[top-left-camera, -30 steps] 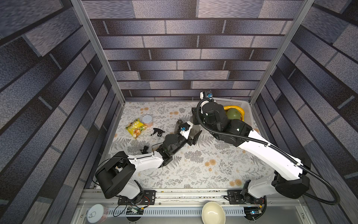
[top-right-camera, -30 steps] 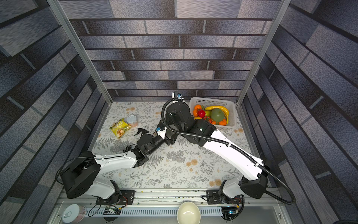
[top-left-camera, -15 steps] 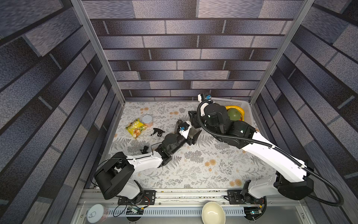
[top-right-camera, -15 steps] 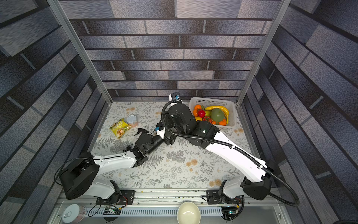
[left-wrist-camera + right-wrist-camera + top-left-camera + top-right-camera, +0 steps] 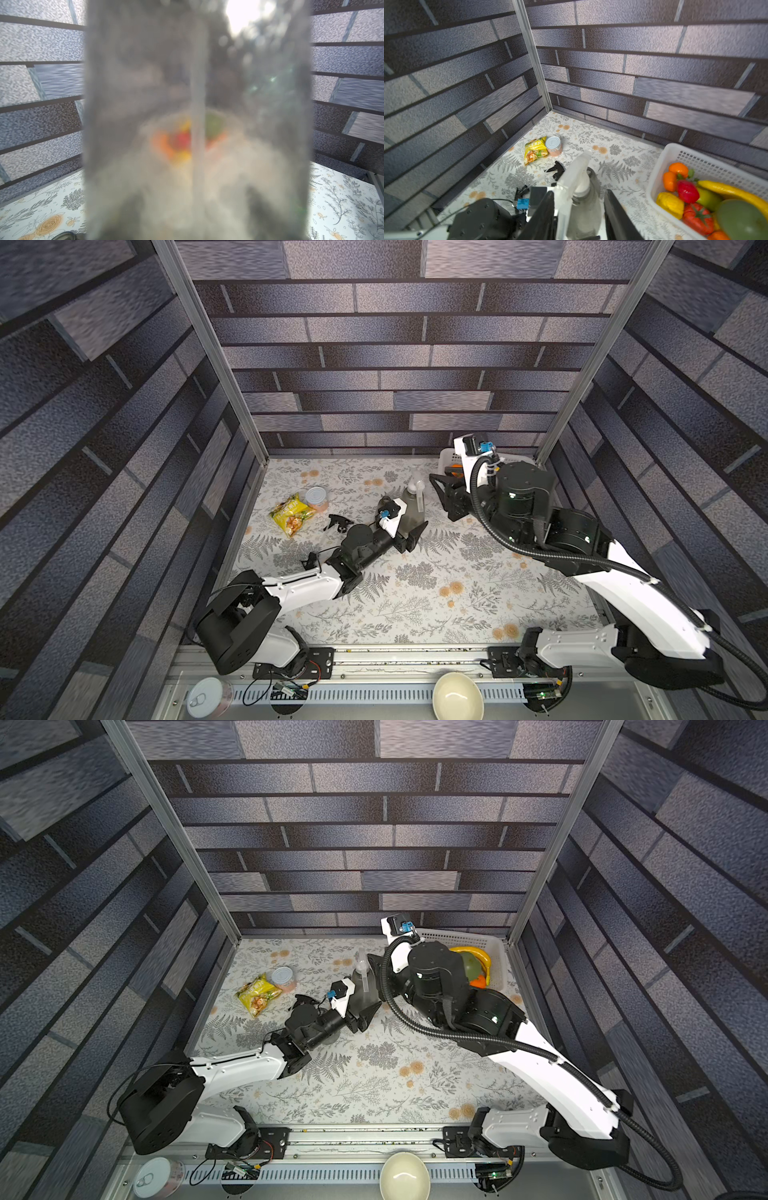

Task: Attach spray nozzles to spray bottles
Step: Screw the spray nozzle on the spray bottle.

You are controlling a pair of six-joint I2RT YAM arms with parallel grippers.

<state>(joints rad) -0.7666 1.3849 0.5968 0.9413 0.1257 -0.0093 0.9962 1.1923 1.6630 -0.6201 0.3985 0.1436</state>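
Both outstretched inward | left claw [image 5: 405,519] clamps spray bottle [image 5: 412,508] | right claw [image 5: 579,192] parted

White links [image 5: 307,589], black joints [image 5: 523,493], ribbed black hose [image 5: 540,556]

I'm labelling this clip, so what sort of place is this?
Probably a robot test booth staged like a home: printed brick-pattern walls, a floral tablecloth, a white basket of fruit.

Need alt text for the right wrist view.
A smoky grey translucent bottle topped by a translucent white trigger nozzle appears between the black fingers of the right hand. Also visible: a black spray nozzle, yellow snack bag, silver-lidded can and white fruit basket.
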